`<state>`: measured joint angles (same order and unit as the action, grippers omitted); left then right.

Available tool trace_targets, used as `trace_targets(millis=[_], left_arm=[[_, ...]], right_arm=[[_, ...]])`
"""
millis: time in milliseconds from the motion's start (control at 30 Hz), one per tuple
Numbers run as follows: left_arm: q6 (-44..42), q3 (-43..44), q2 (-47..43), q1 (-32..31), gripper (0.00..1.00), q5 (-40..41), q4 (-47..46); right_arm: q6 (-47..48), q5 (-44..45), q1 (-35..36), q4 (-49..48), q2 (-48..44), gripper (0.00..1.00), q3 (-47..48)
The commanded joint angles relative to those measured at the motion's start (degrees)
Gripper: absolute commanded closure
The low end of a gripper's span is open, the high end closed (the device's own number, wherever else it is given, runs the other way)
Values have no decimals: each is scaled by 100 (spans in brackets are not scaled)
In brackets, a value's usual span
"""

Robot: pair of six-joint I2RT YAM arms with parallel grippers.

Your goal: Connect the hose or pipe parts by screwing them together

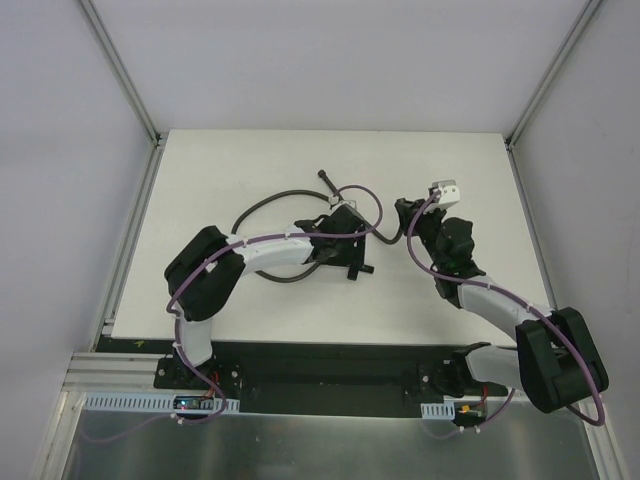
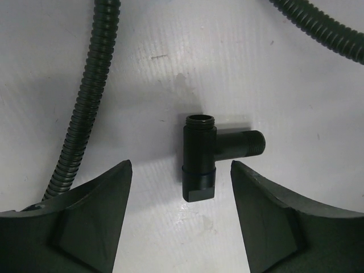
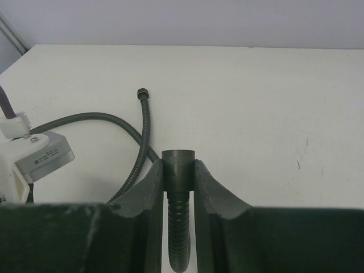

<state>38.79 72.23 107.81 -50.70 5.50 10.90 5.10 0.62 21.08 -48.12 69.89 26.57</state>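
A short black pipe fitting [image 2: 199, 165] with a threaded top and a threaded side branch lies on the white table. It sits between the fingers of my left gripper [image 2: 181, 170], which is open and does not touch it. Corrugated dark hose [image 2: 85, 114] runs past on the left, and more hose [image 2: 324, 28] crosses the top right. My right gripper [image 3: 178, 170] is shut on the hose's cylindrical end fitting [image 3: 178, 165], with hose trailing back between the fingers. The hose's far end [image 3: 142, 92] lies free on the table. From above, the hose [image 1: 265, 200] loops behind the left gripper [image 1: 352, 262]; the right gripper [image 1: 405, 215] is to its right.
The white table [image 1: 250, 160] is walled by pale panels at the back and both sides, with metal rails [image 1: 135, 225] along its edges. The left arm's white camera box [image 3: 40, 156] shows at the left of the right wrist view. Purple cables [image 1: 365, 200] arc over both arms.
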Motion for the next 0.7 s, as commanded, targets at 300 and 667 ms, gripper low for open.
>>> trace_targets(millis=[300,667], left_arm=[[-205,239,399,-151,37,180,343],[-327,99,293,-230,38,48,431]], right_arm=[[-255,-10,-113,-769,-116,90,-117],[-317,-10,-122,-760,-81,90,-90]])
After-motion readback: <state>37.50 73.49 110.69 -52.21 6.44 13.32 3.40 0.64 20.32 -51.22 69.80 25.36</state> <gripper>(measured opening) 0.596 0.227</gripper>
